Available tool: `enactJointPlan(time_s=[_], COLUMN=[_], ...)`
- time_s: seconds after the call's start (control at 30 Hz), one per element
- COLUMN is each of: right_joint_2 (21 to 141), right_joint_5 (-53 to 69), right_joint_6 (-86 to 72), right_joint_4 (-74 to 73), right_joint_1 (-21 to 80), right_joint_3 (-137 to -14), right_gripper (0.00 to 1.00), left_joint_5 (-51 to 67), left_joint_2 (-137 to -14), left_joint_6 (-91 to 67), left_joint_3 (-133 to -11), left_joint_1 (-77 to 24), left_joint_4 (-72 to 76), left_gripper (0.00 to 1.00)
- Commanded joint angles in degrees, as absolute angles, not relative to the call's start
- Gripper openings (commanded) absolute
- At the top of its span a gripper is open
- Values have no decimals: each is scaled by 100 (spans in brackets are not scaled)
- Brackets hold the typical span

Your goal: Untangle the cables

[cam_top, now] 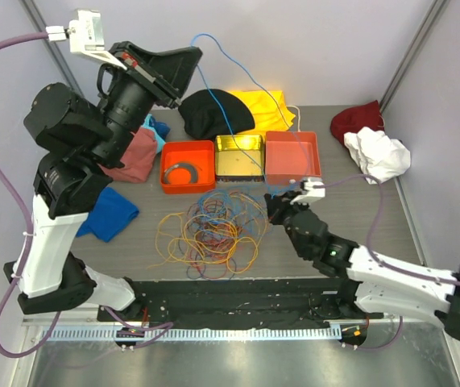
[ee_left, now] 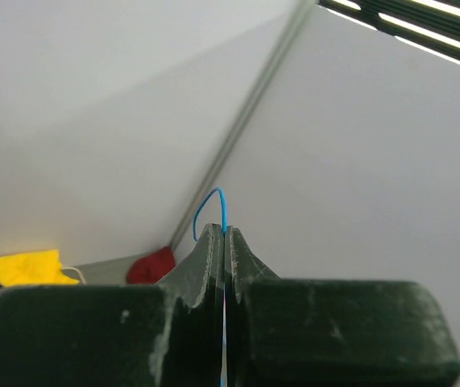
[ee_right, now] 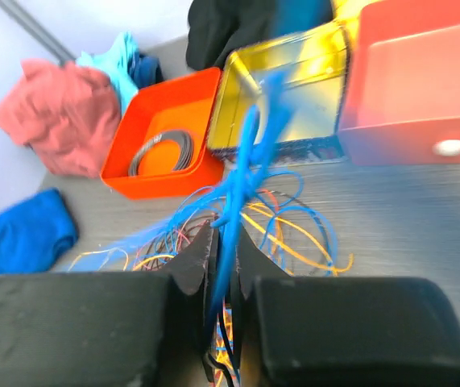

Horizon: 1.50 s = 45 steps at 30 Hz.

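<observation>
Three open containers stand in a row at the far side of the table (cam_top: 358, 218): an orange tray (cam_top: 169, 179) holding a grey coiled ring (cam_top: 182, 172), a yellow tin (cam_top: 239, 143) and a red tray (cam_top: 292, 153). Cloths lie around them: black (cam_top: 213, 113), yellow (cam_top: 271, 106), pink (cam_top: 137, 157), blue (cam_top: 110, 211), dark red (cam_top: 357, 121) and white (cam_top: 379, 153).

The cables (cam_top: 209, 232) lie as a loose heap of overlapping loops, mainly orange, with blue, red and purple strands, on the table in front of the trays and between the two arms. One blue cable (ee_left: 218, 191) leaves the heap. The right gripper (ee_right: 223, 246), low at the heap's right edge, has its fingers pressed together on it. The left gripper (ee_left: 224, 235), raised well above the table, is also clamped on it, with a short loop showing above the fingertips.

In the right wrist view the blue cable is blurred, so single strands are hard to separate. The left wrist view shows the blue cable's loop against wall and cloth edges
</observation>
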<state>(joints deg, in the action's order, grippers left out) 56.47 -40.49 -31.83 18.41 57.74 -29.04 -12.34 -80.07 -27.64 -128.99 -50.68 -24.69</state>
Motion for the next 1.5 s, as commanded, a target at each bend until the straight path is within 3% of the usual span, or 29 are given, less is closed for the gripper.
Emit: enactJointPlan(time_s=[0.0, 0.2, 0.57, 0.73, 0.87, 0.9, 1.0, 1.27, 1.47], right_joint_2=[4449, 2893, 2303, 2767, 2944, 2910, 2821, 3014, 3725], right_joint_5=[-4798, -5229, -5642, -5572, -5441, -5406, -5326, -5396, -5037], right_joint_6=[-3699, -4034, -3359, -2979, -3304, -3435, -3594, -3428, -3488], right_joint_4=[204, -1150, -1977, -2432, -2751, -2760, -2768, -3067, -3550], right_joint_1=[5774, 5766, 5774, 5766, 5766, 5766, 5766, 5774, 5774], right_joint_3=[-2690, -2531, -3514, -4323, -4246, -4115, -3956, -4306, -4640], right_gripper=[11, 13, 8, 23, 42, 51, 63, 69, 74], left_joint_5=[-2819, -3559, -3586, -3788, -3779, -3771, -3700, -3402, -3226], left_joint_2=[-8033, -8165, -7823, -7620, -7497, -7471, -7427, -7365, -7479], left_joint_6=[-2119, -1819, -2197, -2557, -2689, -2707, -2733, -2602, -2347], left_joint_3=[-13034, -12903, -10779, -9783, -9317, -9195, -9071, -9122, -10157], left_joint_1=[-5098, -5098, -5098, -5098, -5098, -5098, -5098, -5098, -5089], left_joint_4=[-2540, -2777, -3076, -3085, -3050, -3032, -3024, -2690, -2619], left_gripper=[0, 0, 0, 0, 0, 0, 0, 0, 0])
